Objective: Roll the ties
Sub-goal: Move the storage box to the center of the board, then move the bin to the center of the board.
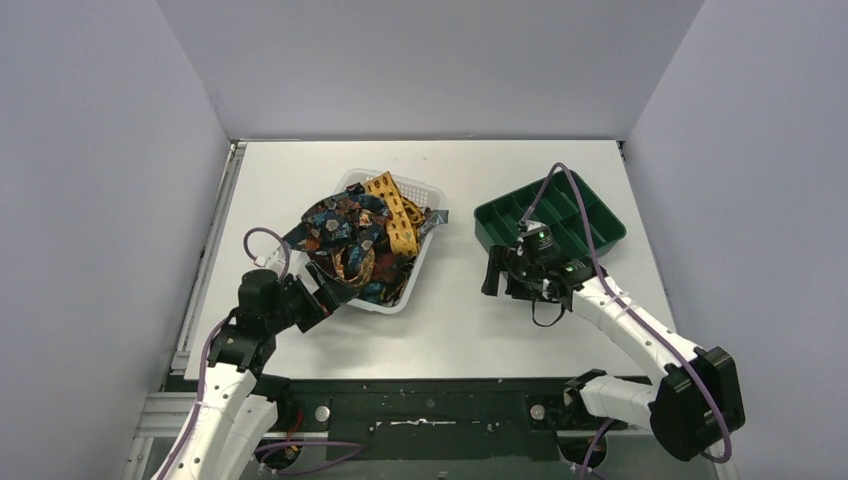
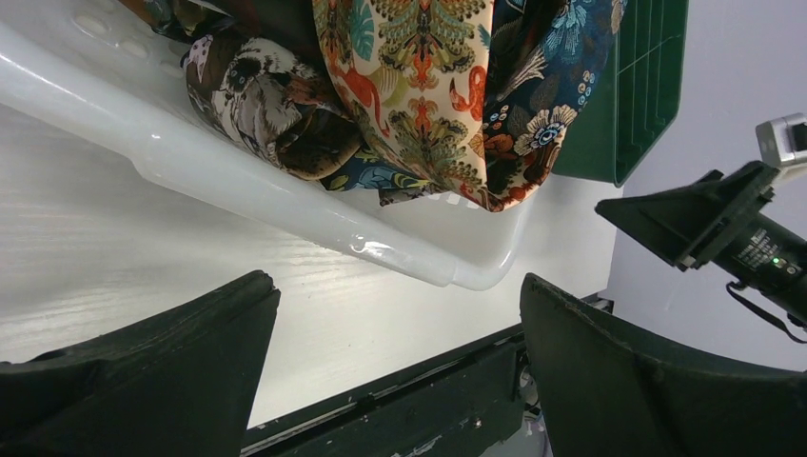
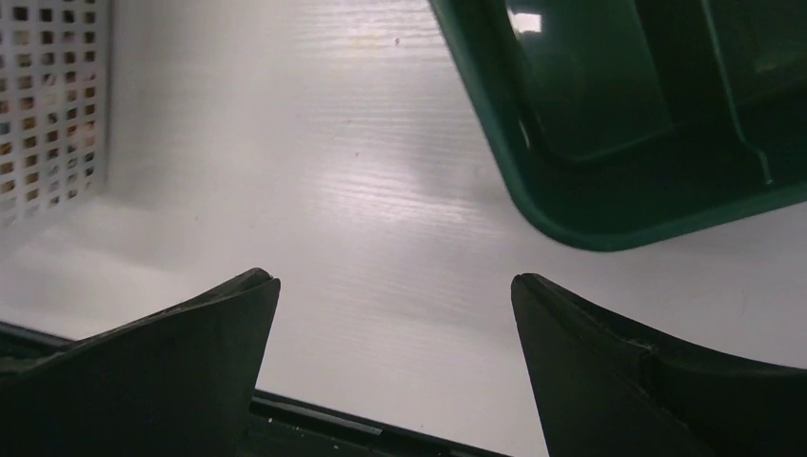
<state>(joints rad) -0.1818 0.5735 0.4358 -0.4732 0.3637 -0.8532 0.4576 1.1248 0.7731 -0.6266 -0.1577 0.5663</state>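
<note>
one white basket [image 1: 396, 305]. one green tray [image 1: 605, 238], split into several compartments, exact number unclear. ties [image 1: 345, 235]: one tangled heap, can't be counted cleanly. one mustard-yellow tie [image 1: 393, 205] stands out, the rest are dark floral prints overlapping. left wrist view shows at least three different prints side by side. two arms: left arm [image 1: 225, 405], right arm [image 1: 630, 325]. two grippers: left gripper [image 2: 398, 286], right gripper [image 3: 392, 284], two fingers [image 3: 143, 381] each. two purple cables [image 1: 580, 200], one per arm. one table [image 1: 460, 335].
</note>
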